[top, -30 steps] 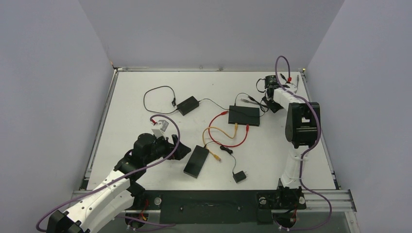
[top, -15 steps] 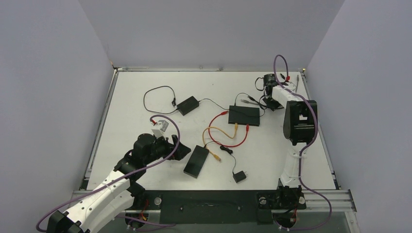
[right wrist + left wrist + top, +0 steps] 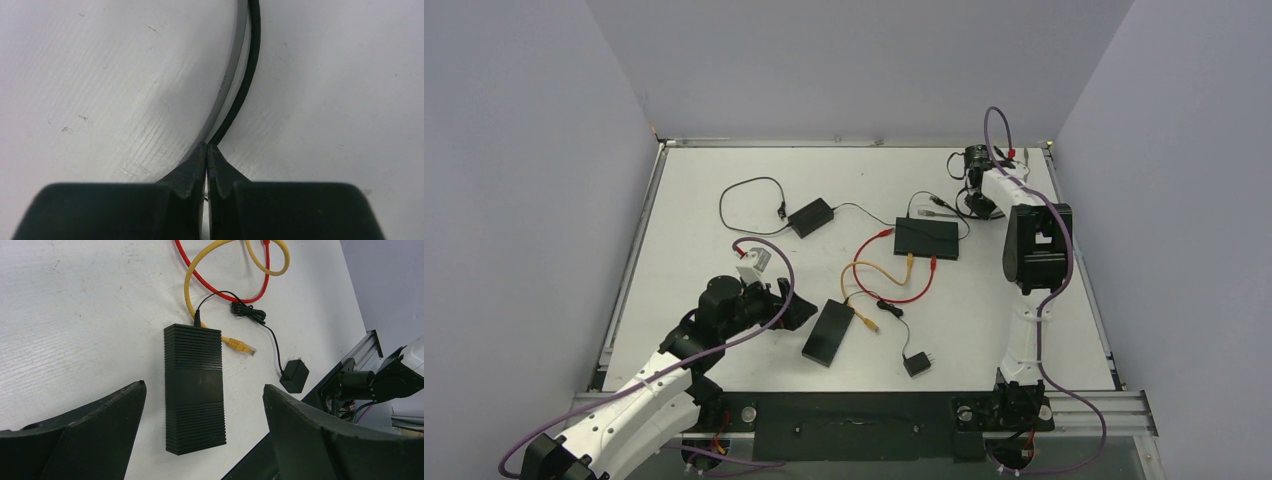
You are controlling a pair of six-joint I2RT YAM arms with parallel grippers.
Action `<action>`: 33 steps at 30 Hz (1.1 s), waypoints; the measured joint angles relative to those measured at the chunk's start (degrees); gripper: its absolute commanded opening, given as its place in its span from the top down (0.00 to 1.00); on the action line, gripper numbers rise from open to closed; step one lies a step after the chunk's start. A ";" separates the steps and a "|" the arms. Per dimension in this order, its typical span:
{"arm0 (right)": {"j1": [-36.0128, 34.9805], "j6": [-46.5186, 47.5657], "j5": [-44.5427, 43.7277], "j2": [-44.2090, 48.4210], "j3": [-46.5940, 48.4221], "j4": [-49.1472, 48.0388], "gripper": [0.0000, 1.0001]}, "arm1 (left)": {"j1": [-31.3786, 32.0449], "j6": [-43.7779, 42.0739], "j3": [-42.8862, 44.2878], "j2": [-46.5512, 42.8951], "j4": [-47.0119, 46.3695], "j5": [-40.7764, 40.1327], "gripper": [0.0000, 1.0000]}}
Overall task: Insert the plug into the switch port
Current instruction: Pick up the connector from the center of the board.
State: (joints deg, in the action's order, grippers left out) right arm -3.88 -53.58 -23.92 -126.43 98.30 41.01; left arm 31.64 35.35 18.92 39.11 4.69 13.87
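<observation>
The black switch (image 3: 927, 238) lies mid-table with red and yellow cables in its near ports. A small grey plug (image 3: 936, 202) lies loose just beyond its far edge. My right gripper (image 3: 977, 206) is at the far right, beside the switch, low on the table. In the right wrist view its fingertips (image 3: 207, 148) are shut on a thin black cable (image 3: 248, 75) that runs away from them. My left gripper (image 3: 204, 386) hangs open above a ribbed black box (image 3: 194, 385), touching nothing.
A yellow network plug (image 3: 242, 346) lies free beside the ribbed box. A black wall adapter (image 3: 916, 363) sits near the front edge, and a small black power brick (image 3: 810, 217) with a looped cord lies at the back left. A red cable (image 3: 894, 296) loops between switch and box.
My right gripper has closed onto the thin black cable and the right arm has drawn slightly back and left. The left arm has not moved.
</observation>
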 measured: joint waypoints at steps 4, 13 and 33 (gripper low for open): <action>-0.02 0.33 0.98 0.00 0.26 0.28 1.00 | -0.15 0.02 -0.04 -0.04 -0.26 0.17 0.14; 0.00 0.42 2.12 2.47 -3.80 -2.64 0.68 | -0.37 0.31 -0.04 -1.33 -0.15 1.33 0.14; 2.80 0.46 1.40 5.05 -4.11 -4.24 0.31 | -0.63 1.03 -0.04 -1.03 0.24 2.93 0.13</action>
State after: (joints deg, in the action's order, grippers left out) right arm -1.08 -53.12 -22.52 -121.38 94.19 36.77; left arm 31.00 36.38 18.87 38.09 4.93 16.80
